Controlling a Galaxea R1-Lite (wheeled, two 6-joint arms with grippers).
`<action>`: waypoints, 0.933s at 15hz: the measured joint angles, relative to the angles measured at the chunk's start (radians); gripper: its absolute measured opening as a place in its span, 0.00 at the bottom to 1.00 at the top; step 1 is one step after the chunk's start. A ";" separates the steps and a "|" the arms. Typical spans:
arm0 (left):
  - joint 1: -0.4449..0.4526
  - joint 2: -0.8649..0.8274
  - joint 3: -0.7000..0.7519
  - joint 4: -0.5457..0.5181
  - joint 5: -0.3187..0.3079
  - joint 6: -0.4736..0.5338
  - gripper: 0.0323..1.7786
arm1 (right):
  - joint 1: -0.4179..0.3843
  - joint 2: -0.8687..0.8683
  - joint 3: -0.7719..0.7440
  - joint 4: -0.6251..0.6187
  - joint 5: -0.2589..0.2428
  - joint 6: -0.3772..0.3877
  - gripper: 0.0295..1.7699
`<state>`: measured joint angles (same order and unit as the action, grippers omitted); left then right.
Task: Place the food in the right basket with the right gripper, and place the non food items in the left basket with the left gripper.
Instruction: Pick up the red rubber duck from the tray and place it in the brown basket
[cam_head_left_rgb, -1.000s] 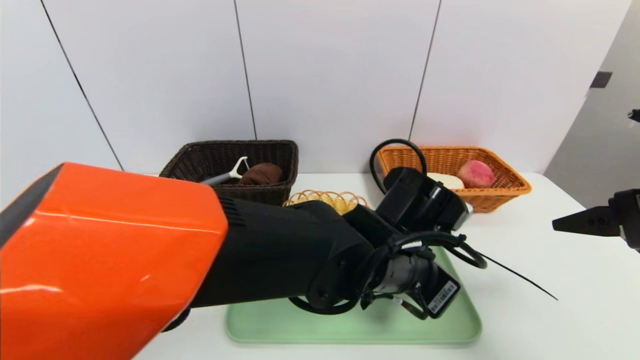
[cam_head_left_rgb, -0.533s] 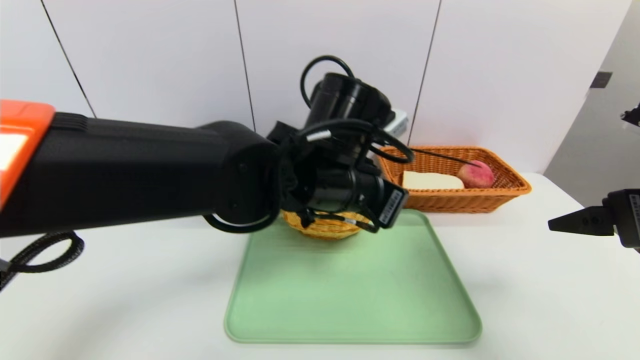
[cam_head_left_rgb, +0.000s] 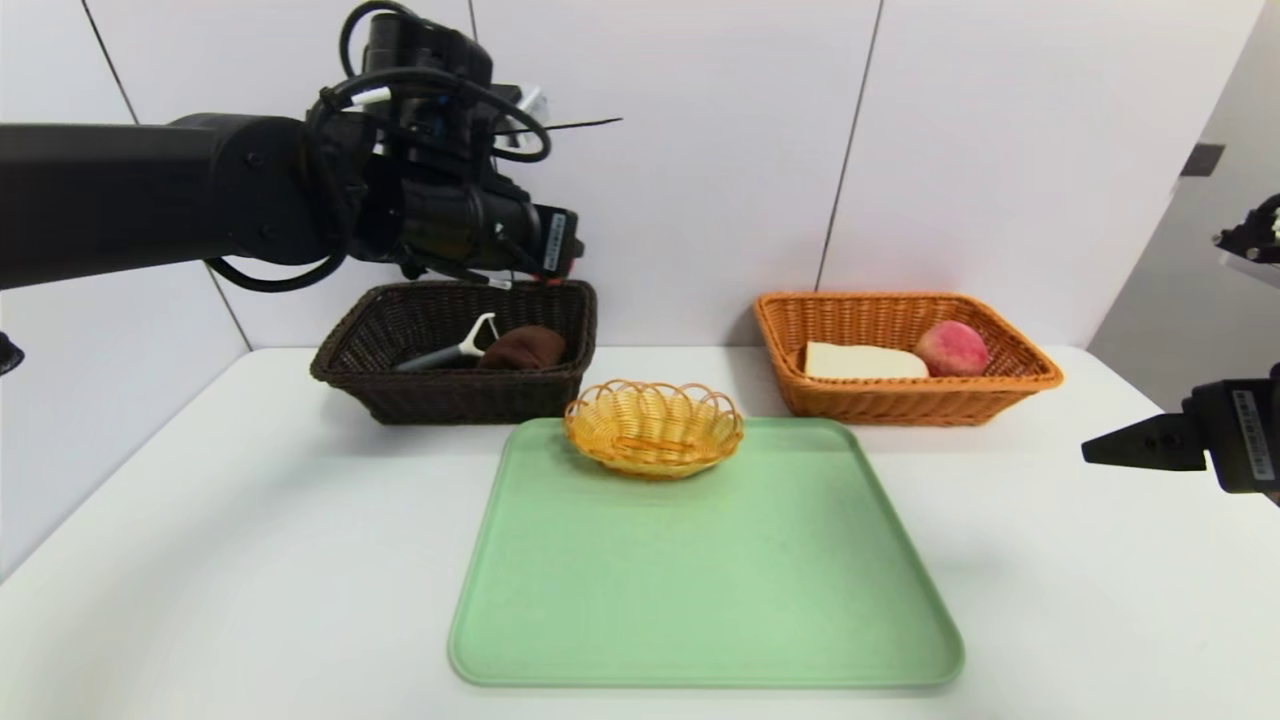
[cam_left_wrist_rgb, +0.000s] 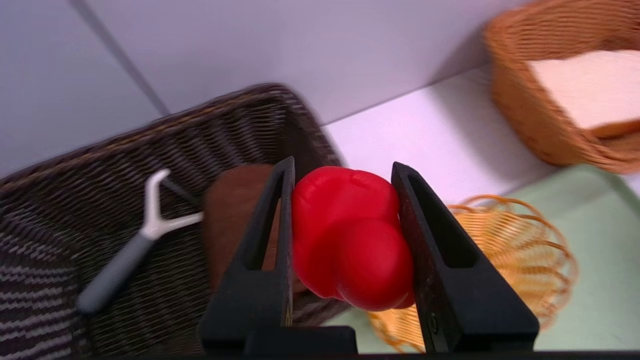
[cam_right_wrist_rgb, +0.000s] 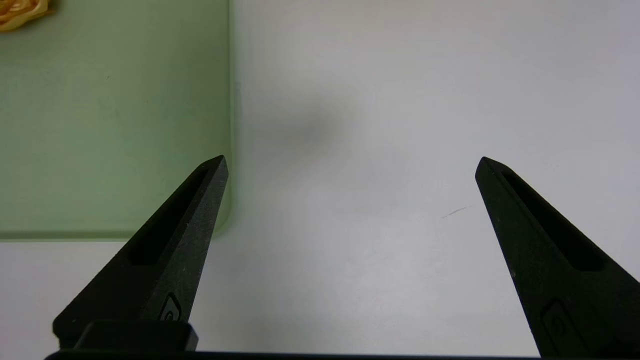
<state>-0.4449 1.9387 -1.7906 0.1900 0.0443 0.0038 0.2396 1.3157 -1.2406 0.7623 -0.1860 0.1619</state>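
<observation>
A: Where is the red toy held now?

B: It is clamped in the left gripper, above the dark left basket, whose inside lies below and just ahead.

A: And what is changed?

B: The left arm has been raised away from the green tray. The right gripper is parked, spread wide.

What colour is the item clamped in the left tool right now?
Bright red: the rounded item in the left tool, seen best in the left wrist view.
</observation>
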 joint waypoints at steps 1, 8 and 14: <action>0.039 0.013 -0.003 0.007 -0.001 0.000 0.36 | 0.000 0.004 0.000 -0.008 0.000 -0.001 0.97; 0.181 0.135 -0.002 0.021 0.001 -0.023 0.35 | 0.003 0.016 0.001 -0.016 -0.001 0.000 0.97; 0.199 0.192 0.009 0.027 0.001 -0.042 0.35 | 0.002 0.016 0.003 -0.016 -0.001 0.000 0.97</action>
<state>-0.2457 2.1306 -1.7815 0.2168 0.0455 -0.0379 0.2415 1.3319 -1.2379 0.7462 -0.1874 0.1615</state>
